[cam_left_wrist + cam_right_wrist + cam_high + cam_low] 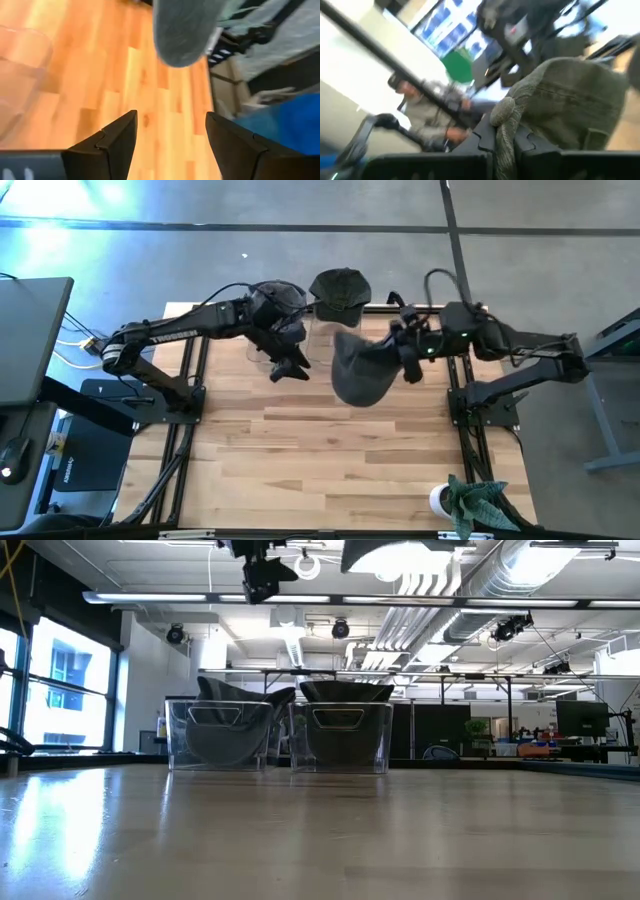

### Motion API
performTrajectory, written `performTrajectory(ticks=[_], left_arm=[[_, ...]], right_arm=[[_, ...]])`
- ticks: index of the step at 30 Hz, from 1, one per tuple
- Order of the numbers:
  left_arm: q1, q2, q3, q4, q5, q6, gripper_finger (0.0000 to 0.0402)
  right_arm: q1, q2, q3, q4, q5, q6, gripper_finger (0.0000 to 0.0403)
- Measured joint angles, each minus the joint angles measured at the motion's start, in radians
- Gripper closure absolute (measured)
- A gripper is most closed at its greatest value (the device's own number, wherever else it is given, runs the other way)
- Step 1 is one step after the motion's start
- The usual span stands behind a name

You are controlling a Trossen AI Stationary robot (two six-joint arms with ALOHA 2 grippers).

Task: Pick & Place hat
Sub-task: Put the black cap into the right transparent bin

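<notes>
The grey hat (362, 370) hangs above the wooden bench (330, 460), held up near the bench's back-centre, its fabric pinched between the fully closed fingers of the right gripper (505, 142) (the cloth bunches right at the fingertips). Just beside it, toward the left, the left gripper (288, 367) hovers with its jaws parted and nothing between them. Behind them sit two clear bins (340, 735), each with a dark hat (340, 290) in it.
</notes>
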Motion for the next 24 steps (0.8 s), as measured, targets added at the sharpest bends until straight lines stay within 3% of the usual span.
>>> performTrajectory(ticks=[3,6,11,13,15,17,19,24], left_arm=[[-0.063,-0.019,0.004,0.012,-0.145,0.003,0.0173],[-0.152,-0.039,-0.001,-0.005,-0.359,0.003,0.0173],[-0.368,-0.069,0.001,0.047,-0.942,-0.082,0.0173],[-0.457,-0.069,0.003,0.06,-1.186,-0.048,0.0173],[-0.512,-0.061,0.0,0.078,-1.344,0.038,0.0173],[-0.519,-0.031,0.003,0.141,-1.431,0.119,0.0173],[-0.517,-0.005,0.001,0.182,-1.446,0.19,0.0173],[-0.487,0.038,0.004,0.245,-1.346,0.348,0.0172]], right_arm=[[-0.001,-0.025,0.0,0.025,0.095,0.0,0.0398],[-0.005,-0.039,0.0,0.052,0.153,0.0,0.0399],[-0.025,-0.047,0.0,0.119,0.181,0.014,0.0398],[-0.034,-0.047,0.0,0.138,0.173,0.015,0.0399],[-0.045,-0.042,0.0,0.151,0.172,0.015,0.0397],[-0.059,-0.04,0.0,0.159,0.156,0.024,0.0395],[-0.073,-0.04,0.0,0.174,0.128,0.03,0.0395],[-0.089,-0.04,0.0,0.206,0.091,0.026,0.0399]])
